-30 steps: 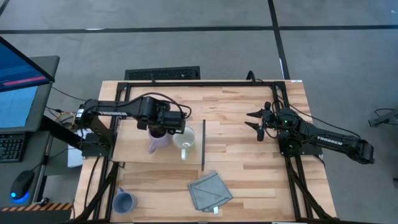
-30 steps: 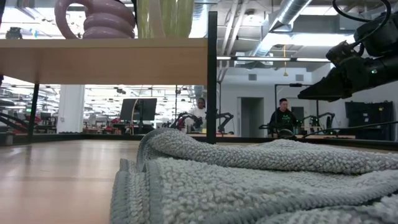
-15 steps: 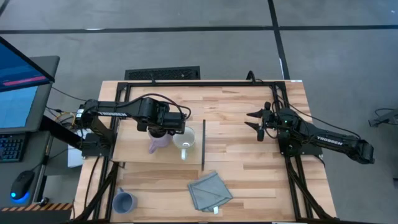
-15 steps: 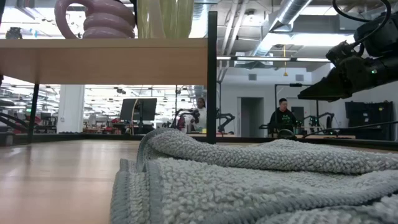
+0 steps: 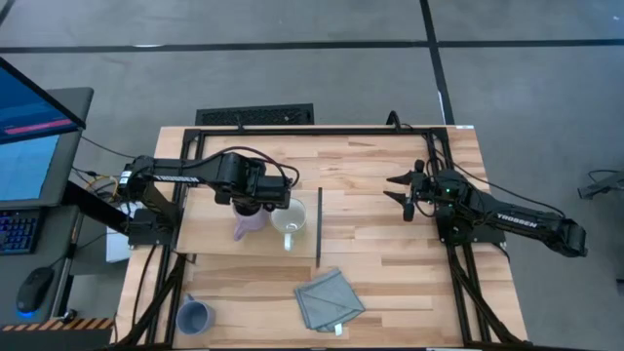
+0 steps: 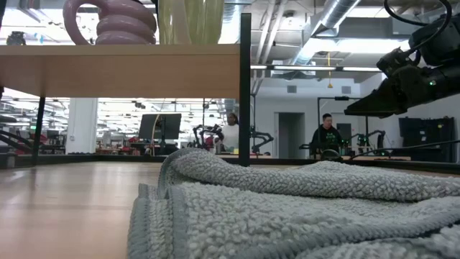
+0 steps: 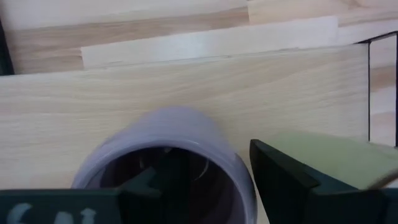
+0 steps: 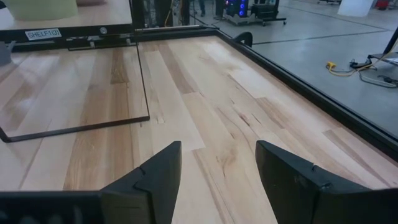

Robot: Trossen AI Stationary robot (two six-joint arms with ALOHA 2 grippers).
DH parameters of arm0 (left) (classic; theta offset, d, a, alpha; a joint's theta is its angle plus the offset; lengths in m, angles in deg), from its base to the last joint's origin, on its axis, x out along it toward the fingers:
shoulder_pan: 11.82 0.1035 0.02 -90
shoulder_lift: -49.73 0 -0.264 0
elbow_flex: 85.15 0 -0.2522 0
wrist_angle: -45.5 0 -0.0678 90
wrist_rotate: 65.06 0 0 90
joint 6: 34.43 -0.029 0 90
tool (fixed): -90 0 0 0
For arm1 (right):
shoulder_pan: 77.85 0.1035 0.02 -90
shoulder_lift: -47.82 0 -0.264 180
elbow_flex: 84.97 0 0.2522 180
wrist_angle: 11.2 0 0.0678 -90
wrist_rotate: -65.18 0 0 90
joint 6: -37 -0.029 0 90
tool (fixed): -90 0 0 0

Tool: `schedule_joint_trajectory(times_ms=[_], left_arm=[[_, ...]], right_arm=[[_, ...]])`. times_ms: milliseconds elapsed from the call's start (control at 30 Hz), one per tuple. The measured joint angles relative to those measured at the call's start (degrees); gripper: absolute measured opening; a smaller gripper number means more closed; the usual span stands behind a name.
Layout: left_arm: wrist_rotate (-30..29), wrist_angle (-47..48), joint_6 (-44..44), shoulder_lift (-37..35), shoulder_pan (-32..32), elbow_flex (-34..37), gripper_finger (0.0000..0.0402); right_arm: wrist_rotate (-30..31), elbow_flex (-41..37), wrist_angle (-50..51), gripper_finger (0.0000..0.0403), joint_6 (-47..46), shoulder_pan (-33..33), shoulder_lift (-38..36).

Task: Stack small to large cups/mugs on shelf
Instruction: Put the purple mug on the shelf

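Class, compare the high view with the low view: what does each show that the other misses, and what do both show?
Only the high view shows the blue-grey mug on the tabletop's near-left corner and the left tool at the purple mug. Only the low view shows people in the room behind. Both show the shelf, the white mug, the cloth and the open right tool.

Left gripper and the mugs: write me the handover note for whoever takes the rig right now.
Left gripper: over the shelf, fingers either side of the purple mug's rim; grip not confirmable.
Right gripper: open, empty, waiting above the table's right half.
Purple mug and white mug stand side by side on the shelf, white nearest the dark end panel. Blue-grey mug sits on the tabletop at the near left corner, the cloth to its right.
Done: two mugs on the shelf. Left: bring up the blue-grey mug and stack.
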Motion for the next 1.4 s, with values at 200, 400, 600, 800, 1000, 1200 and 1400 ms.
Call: schedule_joint_trajectory(times_ms=[200,400,600,800,1000,1200,1400], left_arm=[[3.2,0.0,-1.9,0.0,0.0,0.0,0.0156],[3.6,0.0,-2.8,0.0,0.0,0.0,0.0156],[3.3,0.0,-3.0,0.0,0.0,0.0,0.0156],[2.4,0.0,-3.0,0.0,0.0,0.0,0.0176],[2.5,0.0,-3.0,0.0,0.0,0.0,0.0223],[3.3,0.1,-2.7,0.0,0.0,0.0,0.0251],[3.4,0.0,-2.2,0.0,0.0,0.0,0.0254]], right_arm=[[0.0,0.0,0.0,0.023,0.4,0.0,0.0],[0.0,0.0,0.0,0.023,0.5,0.0,0.0],[0.0,0.0,0.0,0.023,0.5,0.0,0.0],[0.0,0.0,0.0,0.023,0.5,0.0,0.0],[0.0,0.0,0.0,0.023,0.5,0.0,0.0],[0.0,0.0,0.0,0.023,0.5,0.0,0.0],[0.0,0.0,0.0,0.023,0.5,0.0,0.0]])
